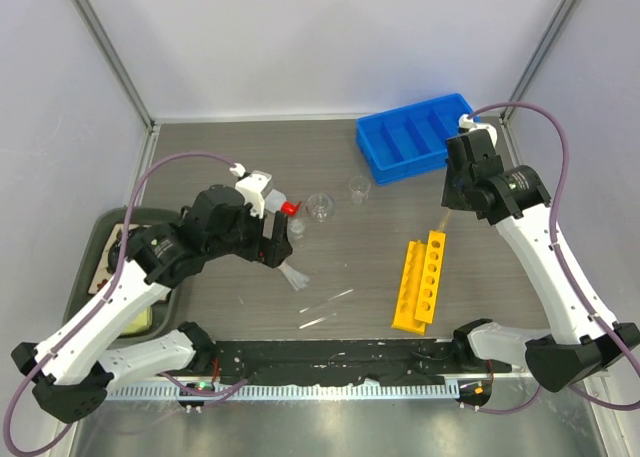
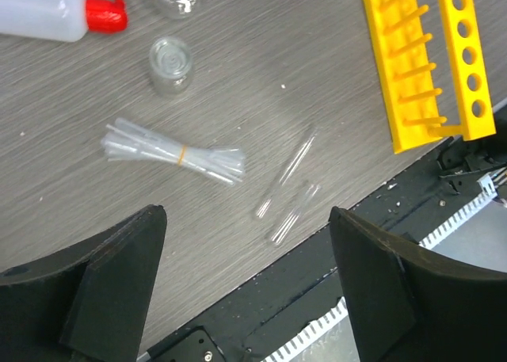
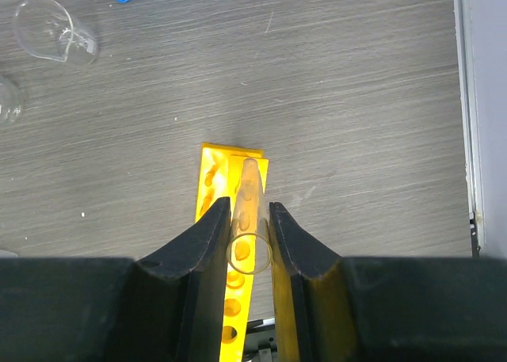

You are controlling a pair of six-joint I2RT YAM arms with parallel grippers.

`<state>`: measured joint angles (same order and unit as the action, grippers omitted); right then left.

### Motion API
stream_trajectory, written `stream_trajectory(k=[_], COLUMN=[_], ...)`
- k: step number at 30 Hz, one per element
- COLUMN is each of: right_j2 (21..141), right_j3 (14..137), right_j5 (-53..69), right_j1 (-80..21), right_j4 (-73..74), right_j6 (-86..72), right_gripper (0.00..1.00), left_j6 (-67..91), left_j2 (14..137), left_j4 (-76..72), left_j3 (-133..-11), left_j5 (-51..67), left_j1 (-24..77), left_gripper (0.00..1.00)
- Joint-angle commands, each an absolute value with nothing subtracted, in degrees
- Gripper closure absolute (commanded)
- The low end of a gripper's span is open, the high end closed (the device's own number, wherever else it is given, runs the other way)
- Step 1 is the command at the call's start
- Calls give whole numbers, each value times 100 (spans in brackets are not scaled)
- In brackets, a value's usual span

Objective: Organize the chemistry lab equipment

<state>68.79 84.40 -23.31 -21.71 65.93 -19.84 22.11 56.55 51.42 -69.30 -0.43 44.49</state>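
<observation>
My worry is the yellow holed plastic rack [image 3: 230, 160]: if I lower off-line, glass could strike its edge rather than a hole, then slip or crack. The right gripper [image 3: 249, 207] is closed narrowly on a thin clear glass tube [image 3: 249, 219], pinched between both fingers, its tip pointing down over the rack. The left gripper [image 2: 247, 243] gapes wide, holding nothing, above the loose clear tubes [image 2: 287, 174].

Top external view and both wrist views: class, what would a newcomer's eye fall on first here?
The bright yellow rack lies on the grey table near the right arm, with the blue bin at the far right. In the right wrist view, the right gripper pinches a clear glass tube over that rack. The left gripper hangs open over a banded bundle of thin clear pipettes.
</observation>
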Motion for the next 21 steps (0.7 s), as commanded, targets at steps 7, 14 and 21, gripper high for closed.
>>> stream_trajectory(k=[7, 14, 21], right_j2=[6891, 6724, 6513], right_j3=[8183, 7884, 7726], right_j5=[-2136, -2066, -1916], right_j1=[-2101, -2101, -2101], right_j4=[6354, 6390, 6504], right_j6=[-2083, -2136, -2206], right_gripper=[88, 88, 89], left_j6=[2232, 2232, 2267], left_j2=[5282, 5335, 5344], left_j4=[5353, 5221, 5124], left_j3=[-6645, -6548, -6486], left_j5=[-466, -448, -396], left_j1=[4438, 4438, 4430], left_gripper=[0, 0, 0])
